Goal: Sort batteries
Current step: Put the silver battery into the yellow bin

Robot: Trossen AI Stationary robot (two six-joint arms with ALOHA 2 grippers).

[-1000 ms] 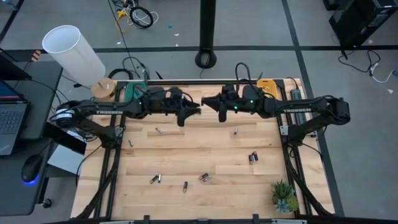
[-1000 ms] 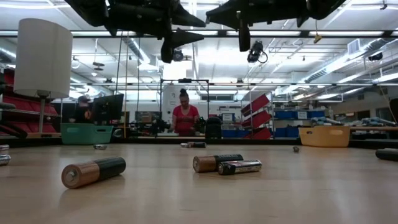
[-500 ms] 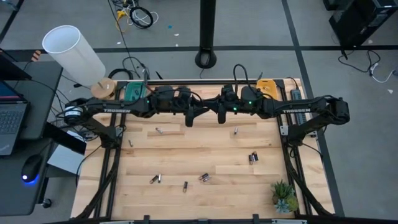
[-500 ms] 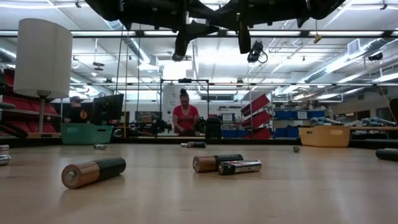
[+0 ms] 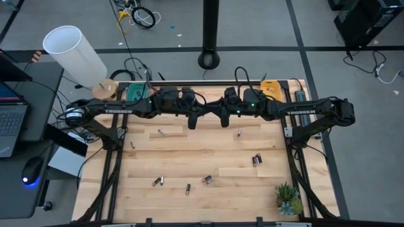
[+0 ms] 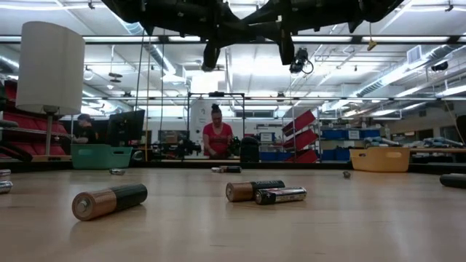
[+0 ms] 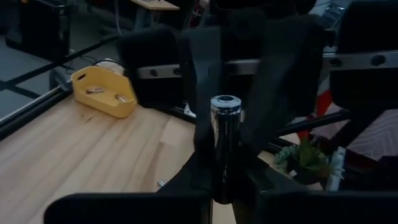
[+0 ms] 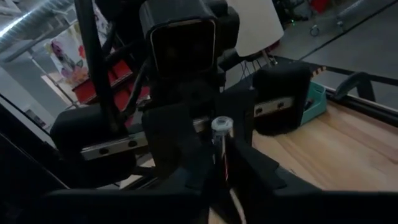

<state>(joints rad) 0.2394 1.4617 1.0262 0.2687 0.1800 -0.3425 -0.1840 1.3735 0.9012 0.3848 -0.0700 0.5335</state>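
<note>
One battery is riding above the back middle of the pale wooden bench point(image 5: 208, 151), passing from the right gripper to the left. Your left gripper point(image 5: 192, 120) and right gripper point(image 5: 222, 118) are hanging nose to nose, meeting at the fingertips in the high view. The left fingers are closing narrowly on a dark cell with a silvery cap point(image 7: 222, 134); its lower end is hidden between them. The right fingers are starting to let go of the same cell point(image 8: 221, 127), and most of its body is lost in shadow, so you cannot make out its colour from that side.

Loose batteries point(image 5: 257, 159) are lying scattered across the front half of the bench, well apart from both grippers; from above they are too small to say which are singles and which are pairs. At bench height, a copper-and-black cell point(image 6: 109, 201) is lying nearest the camera. A yellow plastic tray point(image 7: 102, 90) at the back right corner is holding two small cells. A teal plastic tray point(image 5: 136, 93) is sitting at the back left, partly covered by the left arm.
</note>
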